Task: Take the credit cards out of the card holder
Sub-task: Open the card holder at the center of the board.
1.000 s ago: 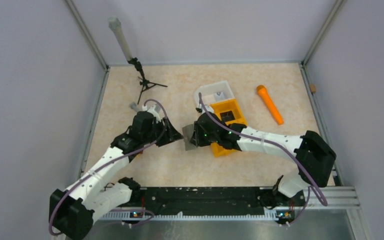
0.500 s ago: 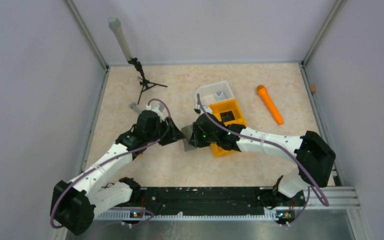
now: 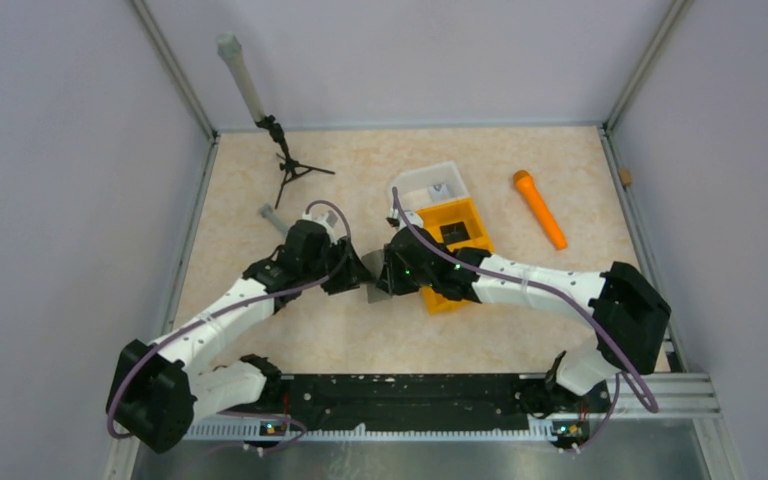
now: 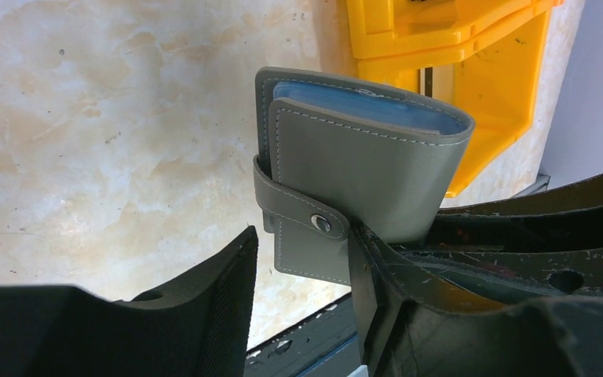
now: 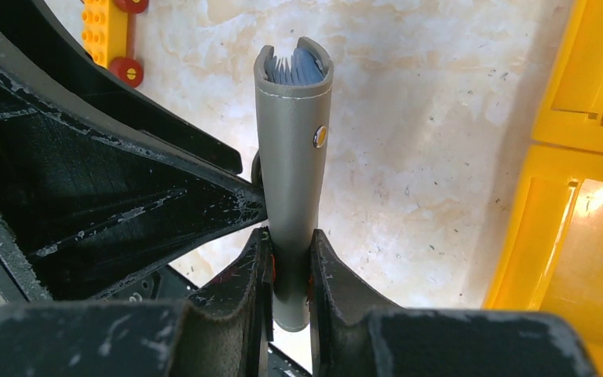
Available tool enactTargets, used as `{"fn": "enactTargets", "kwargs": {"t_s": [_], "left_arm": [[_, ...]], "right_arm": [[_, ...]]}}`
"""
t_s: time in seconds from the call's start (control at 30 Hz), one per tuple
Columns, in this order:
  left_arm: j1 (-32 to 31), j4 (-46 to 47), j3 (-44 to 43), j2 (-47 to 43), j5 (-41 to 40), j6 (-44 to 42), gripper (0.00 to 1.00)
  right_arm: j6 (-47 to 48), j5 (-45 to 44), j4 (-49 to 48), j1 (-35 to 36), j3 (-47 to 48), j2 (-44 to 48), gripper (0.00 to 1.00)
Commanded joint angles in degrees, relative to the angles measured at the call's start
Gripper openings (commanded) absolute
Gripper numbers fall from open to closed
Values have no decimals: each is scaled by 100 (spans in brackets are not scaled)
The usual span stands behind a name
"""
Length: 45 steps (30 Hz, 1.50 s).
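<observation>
The grey card holder (image 4: 361, 165) is snapped closed and held upright above the table. Light grey-blue credit cards (image 4: 361, 106) show inside its open top edge, also in the right wrist view (image 5: 294, 67). My right gripper (image 5: 289, 267) is shut on the holder's lower end (image 5: 290, 157). My left gripper (image 4: 302, 302) is open, and the holder's strap corner hangs between its jaws, close to the right finger (image 4: 373, 298). In the top view the holder (image 3: 373, 282) sits between the left gripper (image 3: 352, 276) and the right gripper (image 3: 390, 276).
An orange two-compartment bin (image 3: 457, 238) lies just right of the grippers, with a clear tray (image 3: 430, 183) behind it. An orange toy microphone lies at the back right. A small tripod (image 3: 290, 165) and a grey cylinder (image 3: 269, 214) are at the back left.
My left arm has moved right, bringing its open gripper up to the holder. The right gripper has kept the holder almost still.
</observation>
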<state>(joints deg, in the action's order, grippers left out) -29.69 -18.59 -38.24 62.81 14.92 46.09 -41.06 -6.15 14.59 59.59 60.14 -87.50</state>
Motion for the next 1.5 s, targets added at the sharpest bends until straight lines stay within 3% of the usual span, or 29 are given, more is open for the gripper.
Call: {"fn": "enactTargets", "kwargs": {"t_s": [0.0, 0.13, 0.5, 0.83, 1.17, 1.33, 1.47], "left_arm": [[-35, -33, -232, 144, -292, -146, 44], [-32, -100, -259, 271, -344, -202, 28], [-34, -127, -248, 415, -359, -311, 0], [-27, -386, -154, 595, -721, -505, 0], [105, -586, -163, 327, -542, -615, 0], [425, -726, -131, -6, -308, -779, 37], [779, -516, -18, -233, 245, -792, 49]], "right_arm": [[14, 95, -438, 105, 289, 119, 0], [14, 49, -431, 114, 261, 139, 0], [18, 44, -448, 132, 233, 146, 0], [11, -571, 176, 33, 114, 343, 0], [35, -17, -252, -368, -485, 682, 0], [162, 1482, -1038, -962, -963, 1054, 0], [83, 2303, -1424, -1298, -1145, 1296, 0]]}}
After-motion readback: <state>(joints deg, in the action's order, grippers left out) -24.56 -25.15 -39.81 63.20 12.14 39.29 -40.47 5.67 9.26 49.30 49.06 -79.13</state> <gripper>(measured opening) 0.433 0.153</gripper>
